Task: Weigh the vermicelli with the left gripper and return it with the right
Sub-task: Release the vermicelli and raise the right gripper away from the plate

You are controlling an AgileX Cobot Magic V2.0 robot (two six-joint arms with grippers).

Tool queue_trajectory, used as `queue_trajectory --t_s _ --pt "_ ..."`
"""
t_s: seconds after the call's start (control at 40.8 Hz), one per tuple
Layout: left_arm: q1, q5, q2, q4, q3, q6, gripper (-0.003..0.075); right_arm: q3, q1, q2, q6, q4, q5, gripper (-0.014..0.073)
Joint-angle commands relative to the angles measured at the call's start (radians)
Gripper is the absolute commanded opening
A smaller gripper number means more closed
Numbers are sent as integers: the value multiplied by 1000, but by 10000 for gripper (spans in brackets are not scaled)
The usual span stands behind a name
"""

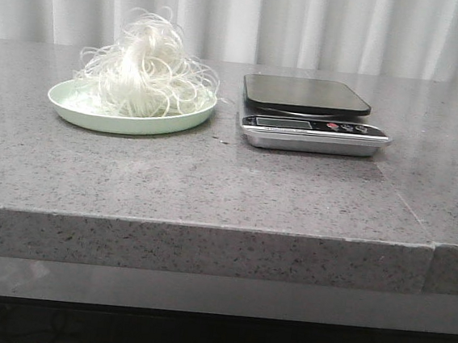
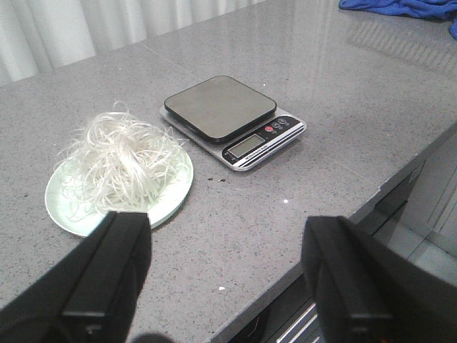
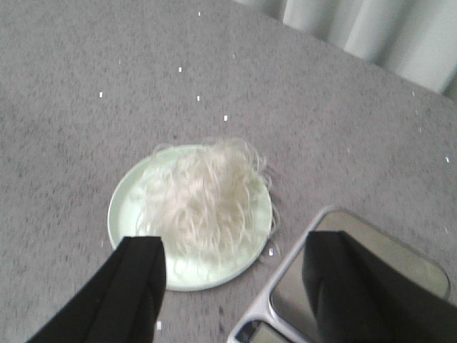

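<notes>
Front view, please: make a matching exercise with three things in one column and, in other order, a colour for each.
Things:
1. vermicelli
2. plate
3. scale platform

Colours:
A. black
B. translucent white
C. pale green

Pairs: 1-B, 2-C, 3-A
</notes>
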Motion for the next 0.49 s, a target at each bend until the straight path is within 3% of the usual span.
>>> queue_trajectory --t_s 0.0,0.466 --pt "-3 -75 5 -9 -24 -13 512 80 -26 -115 -8 -11 -75 520" --pt "-3 -75 5 -9 -24 -13 512 476 -78 -470 -8 -49 5 520"
